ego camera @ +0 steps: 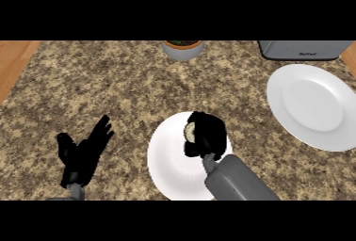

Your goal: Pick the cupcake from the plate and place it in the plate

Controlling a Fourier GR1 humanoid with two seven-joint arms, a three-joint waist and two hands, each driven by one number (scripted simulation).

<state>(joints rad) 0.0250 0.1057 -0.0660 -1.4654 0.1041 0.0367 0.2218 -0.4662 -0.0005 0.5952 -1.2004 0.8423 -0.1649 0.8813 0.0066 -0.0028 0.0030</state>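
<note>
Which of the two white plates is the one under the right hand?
The near plate, at the view's lower middle. The right hand curls over the cupcake on it. The far plate, at the right, holds nothing.

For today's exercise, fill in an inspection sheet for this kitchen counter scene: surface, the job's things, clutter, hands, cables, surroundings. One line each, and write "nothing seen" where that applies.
Surface: speckled granite counter, with wood showing at the far left edge.
Job's things: near plate under the right hand; cupcake mostly hidden inside that hand; second white plate at the right, with nothing on it.
Clutter: potted plant at the back edge; grey appliance at the back right.
Hands: right hand over the near plate, fingers curled round the cupcake; left hand open, resting at the lower left, fingers up.
Cables: nothing seen.
Surroundings: wood seen beyond the counter.
</note>
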